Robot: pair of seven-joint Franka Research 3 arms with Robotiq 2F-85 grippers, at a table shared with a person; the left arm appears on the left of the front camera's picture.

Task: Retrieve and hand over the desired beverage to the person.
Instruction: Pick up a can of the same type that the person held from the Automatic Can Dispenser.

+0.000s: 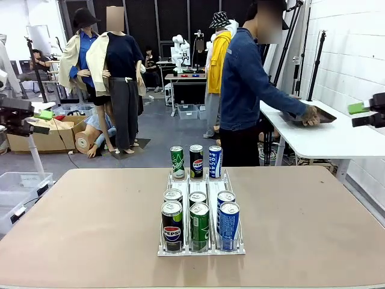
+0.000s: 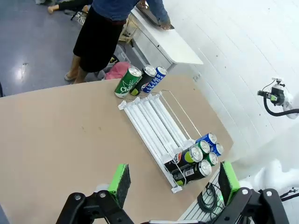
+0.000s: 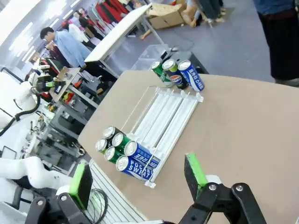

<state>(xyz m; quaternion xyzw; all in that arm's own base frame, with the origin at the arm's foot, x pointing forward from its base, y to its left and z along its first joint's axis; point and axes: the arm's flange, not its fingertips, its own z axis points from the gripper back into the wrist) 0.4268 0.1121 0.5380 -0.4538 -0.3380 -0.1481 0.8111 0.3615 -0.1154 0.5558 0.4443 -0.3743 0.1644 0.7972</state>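
A clear rack [image 1: 201, 180] stands mid-table. Three cans stand at its far end: green [image 1: 177, 162], black Pepsi [image 1: 196, 161] and blue Pocari [image 1: 215, 161]. At its near end stand several more, with Pepsi [image 1: 172, 226], green [image 1: 199, 226] and blue [image 1: 228, 224] in front. Nothing marks which one is the desired beverage. The person [image 1: 243, 90] stands beyond the table, turned away to the right. My left gripper [image 2: 174, 182] is open and empty, high over the table's left side [image 1: 41, 120]. Off to the right, my right gripper [image 3: 138, 179] is also open and empty [image 1: 360, 114].
The person's hands rest on a dark tray [image 1: 313, 117] on a white side table [image 1: 325, 141] at the right. A clear bin [image 1: 18, 186] and cardboard boxes [image 1: 42, 138] sit on the floor at the left. The brown tabletop [image 1: 90, 223] is bare around the rack.
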